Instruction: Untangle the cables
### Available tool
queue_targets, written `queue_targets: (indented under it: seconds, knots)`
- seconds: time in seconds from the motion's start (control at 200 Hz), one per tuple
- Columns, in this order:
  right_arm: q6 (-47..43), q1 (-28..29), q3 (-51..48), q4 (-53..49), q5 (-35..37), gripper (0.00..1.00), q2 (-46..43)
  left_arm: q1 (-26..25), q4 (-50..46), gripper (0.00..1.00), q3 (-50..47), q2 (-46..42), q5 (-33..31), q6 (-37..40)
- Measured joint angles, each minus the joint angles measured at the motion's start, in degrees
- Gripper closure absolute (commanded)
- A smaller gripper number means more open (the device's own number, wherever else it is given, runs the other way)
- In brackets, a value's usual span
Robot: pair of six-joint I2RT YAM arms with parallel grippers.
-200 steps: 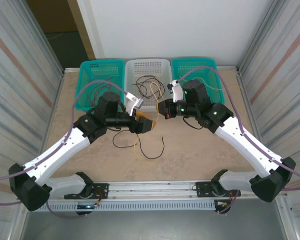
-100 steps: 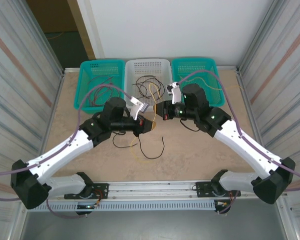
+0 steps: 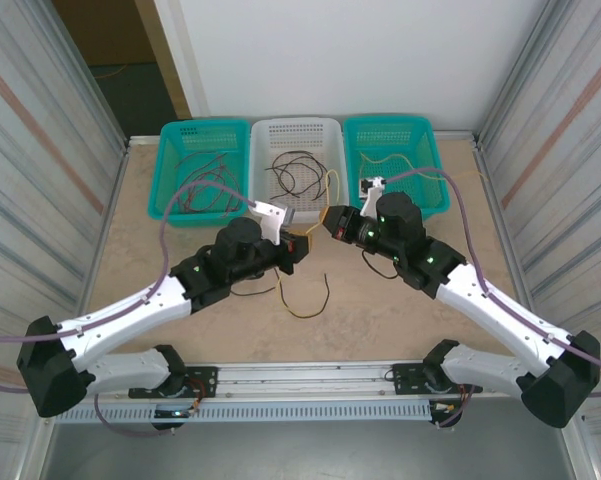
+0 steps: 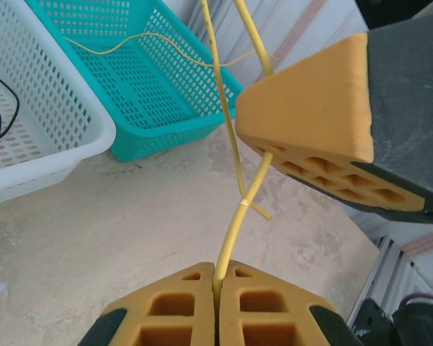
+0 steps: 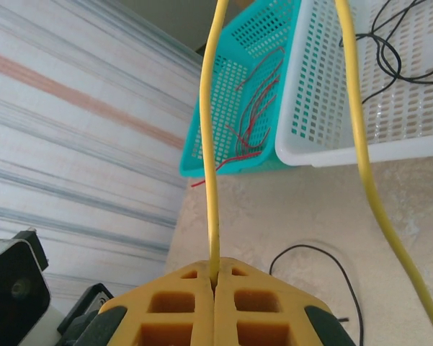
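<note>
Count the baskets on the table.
3, in a row at the far edge: the left teal basket, the white basket in the middle, the right teal basket. None looks hidden.

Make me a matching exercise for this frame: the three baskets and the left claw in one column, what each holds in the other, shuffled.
Things:
1. left teal basket
2. white basket
3. right teal basket
4. left claw

Holds:
a. dark cables
b. yellow cable, pinched
c. red cables
d. yellow strand lying loose

Pairs: 1-c, 2-a, 3-d, 4-b.
</note>
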Motion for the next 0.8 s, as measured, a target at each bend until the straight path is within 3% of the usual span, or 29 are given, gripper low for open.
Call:
queue_targets:
  seconds: [0.185,0.381,0.531,0.797]
  knots:
    - [0.1,-1.8,0.3,-0.9,1.8,0.48,1.0,0.3,0.7,1.00,0.0,1.6,-3.8,-4.4]
    - [-5.3,-6.3,5.9,-8.3,0.9,0.24,1.0,3.7,-2.2,1.00,2.9,1.9,-4.0,-7.4]
    - [-11.6,-6.3,11.5,-13.5,-2.9,0.24,2.0,8.0,-5.6,1.00,8.0,1.9,-2.4,-9.4]
    - [-18.7,0.0,12.7,-17.9,-6.6,0.24,8.8,12.0,-9.6,1.00,15.0,3.9,-2.7,-12.4]
